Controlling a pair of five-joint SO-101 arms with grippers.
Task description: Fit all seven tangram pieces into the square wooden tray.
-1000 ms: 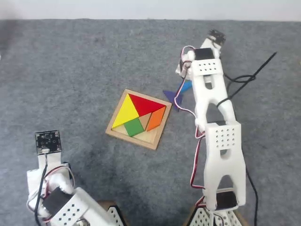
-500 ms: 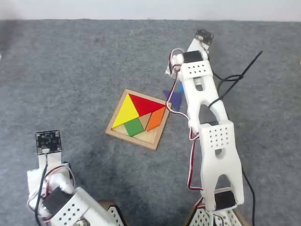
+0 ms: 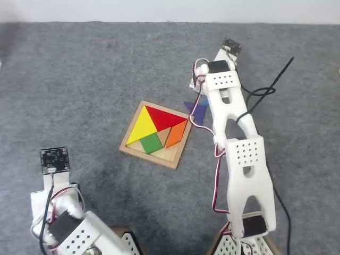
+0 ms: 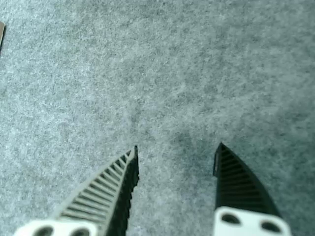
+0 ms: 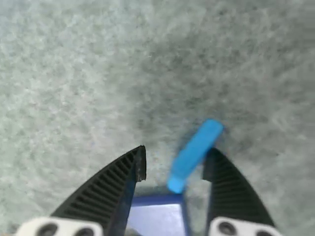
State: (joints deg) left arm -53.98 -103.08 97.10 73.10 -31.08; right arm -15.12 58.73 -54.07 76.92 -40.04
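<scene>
While tray (image 3: 170, 153) holds four pieces (image 3: 159, 119) | left hand (image 4: 177, 146) spread | right hand (image 5: 177, 149) spread astride blue piece (image 5: 194, 152)

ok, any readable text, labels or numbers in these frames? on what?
No readable text in any view.
Wooden tray: plain wood, no print.
Black circuit board on an arm's wrist: tiny marks, too small to read.
Blue piece at the right gripper: blank.
</scene>
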